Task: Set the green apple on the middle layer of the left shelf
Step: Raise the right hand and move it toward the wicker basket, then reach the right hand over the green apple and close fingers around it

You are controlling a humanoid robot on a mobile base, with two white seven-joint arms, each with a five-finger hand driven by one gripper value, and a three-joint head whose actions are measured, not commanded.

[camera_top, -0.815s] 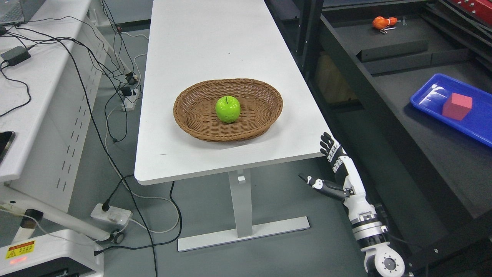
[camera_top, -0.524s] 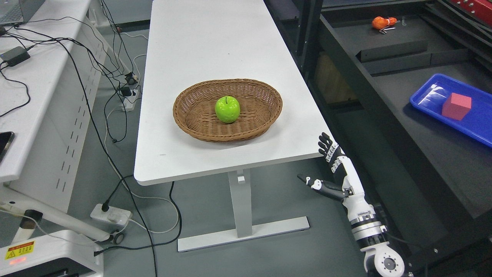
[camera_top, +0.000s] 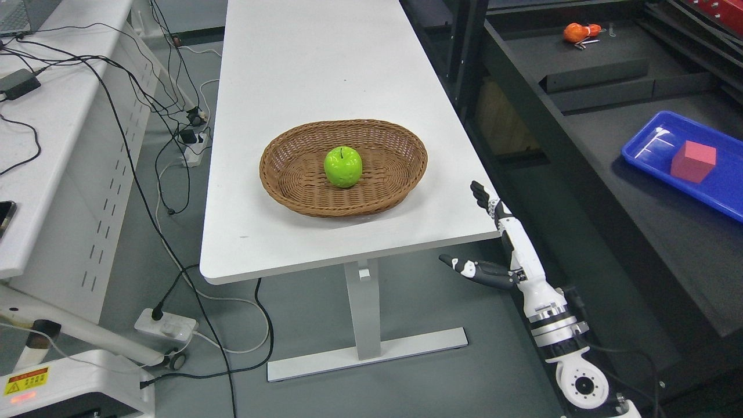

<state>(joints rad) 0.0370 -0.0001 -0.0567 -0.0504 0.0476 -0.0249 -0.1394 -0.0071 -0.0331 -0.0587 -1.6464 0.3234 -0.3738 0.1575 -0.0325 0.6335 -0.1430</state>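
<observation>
A green apple (camera_top: 343, 166) sits upright in the middle of a brown wicker basket (camera_top: 290, 186) on the white table (camera_top: 325, 64). My right hand (camera_top: 473, 232) hangs at the table's near right corner, to the right of and below the basket, well apart from the apple. Its fingers (camera_top: 484, 198) are stretched out, the thumb sticks out to the left, and it holds nothing. The right arm comes up from the lower right. The left arm is out of view.
A dark shelf (camera_top: 609, 151) runs along the right, holding a blue tray (camera_top: 644, 145) with a red cube (camera_top: 692, 161) and an orange object (camera_top: 578, 32) further back. Cables (camera_top: 145, 174) and a power strip (camera_top: 166, 326) lie on the floor at left, beside a white bench (camera_top: 35, 174).
My right hand has risen and shifted a little left, its fingertips now level with the table's right edge. The view has shifted slightly. The apple and basket stay put.
</observation>
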